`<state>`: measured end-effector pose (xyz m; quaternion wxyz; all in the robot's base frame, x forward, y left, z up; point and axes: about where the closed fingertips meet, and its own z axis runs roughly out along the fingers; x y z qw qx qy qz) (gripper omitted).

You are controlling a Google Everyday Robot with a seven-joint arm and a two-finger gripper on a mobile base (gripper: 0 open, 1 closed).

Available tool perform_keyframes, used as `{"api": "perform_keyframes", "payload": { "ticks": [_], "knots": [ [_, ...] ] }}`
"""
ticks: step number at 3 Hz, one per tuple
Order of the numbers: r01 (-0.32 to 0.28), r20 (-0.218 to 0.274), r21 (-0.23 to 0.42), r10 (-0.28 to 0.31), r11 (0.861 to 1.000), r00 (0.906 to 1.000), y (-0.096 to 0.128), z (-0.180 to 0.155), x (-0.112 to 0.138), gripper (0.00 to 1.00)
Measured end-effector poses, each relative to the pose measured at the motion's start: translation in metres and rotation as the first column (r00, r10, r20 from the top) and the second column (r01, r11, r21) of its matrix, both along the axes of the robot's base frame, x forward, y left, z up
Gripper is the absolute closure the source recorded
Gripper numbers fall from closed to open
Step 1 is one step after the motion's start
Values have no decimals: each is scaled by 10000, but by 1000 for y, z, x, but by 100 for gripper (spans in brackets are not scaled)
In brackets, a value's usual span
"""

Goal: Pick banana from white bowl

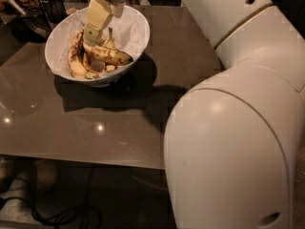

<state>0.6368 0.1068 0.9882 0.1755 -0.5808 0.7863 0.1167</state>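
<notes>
The gripper (90, 36) is reaching into the white bowl (135, 28) from 12 o'clock, its tip at the banana's (110, 56) 10 o'clock end; whether it is gripping cannot be told.

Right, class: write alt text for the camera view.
The robot's cream gripper reaches into a large glossy white bowl of bananas, by the long spotted yellow banana, on a grey-brown table. Its white arm fills the foreground.

Dim room, glossy grey-brown table (57, 144).
Lamp glints (99, 126) on its near-left top; black cables (71, 217) on floor under near edge; dark clutter (24, 4) past far-left corner.
</notes>
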Motion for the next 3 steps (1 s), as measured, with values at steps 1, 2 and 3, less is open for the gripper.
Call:
{"api": "perform_keyframes", "payload": {
  "ticks": [1,2,3],
  "knots": [
    [286,-220,-229,-291,9993,9993,3,-12,6,22],
    [244,-418,-509,-265,9984,9988,13,-26,8,23],
    [202,-587,-715,-245,9972,9980,21,-39,11,26]
  ]
}}
